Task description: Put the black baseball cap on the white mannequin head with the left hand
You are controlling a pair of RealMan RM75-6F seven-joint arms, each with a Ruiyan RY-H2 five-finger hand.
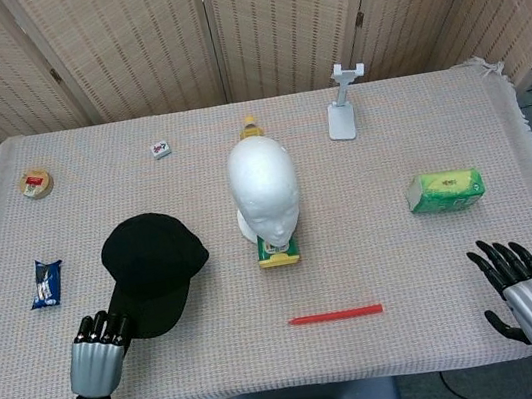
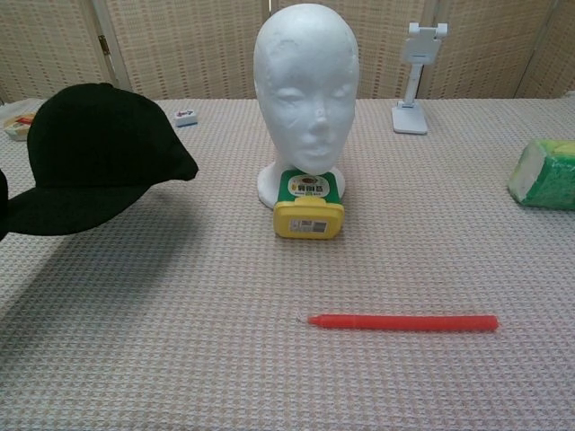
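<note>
Left hand (image 1: 96, 355) grips one plain black baseball cap (image 1: 153, 270) by its brim, raised above the table, beside one white mannequin head (image 1: 265, 191); right hand (image 1: 526, 294) hovers with fingers spread, holding nothing.

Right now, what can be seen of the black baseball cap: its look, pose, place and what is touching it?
The black baseball cap is plain matte fabric, with a rounded crown and a flat brim toward the robot. It is lifted clear of the tablecloth, roughly level, casting a shadow beneath. The left hand holds it at the brim's near edge. It hangs left of the white mannequin head, apart from it, not yet on it.
</note>
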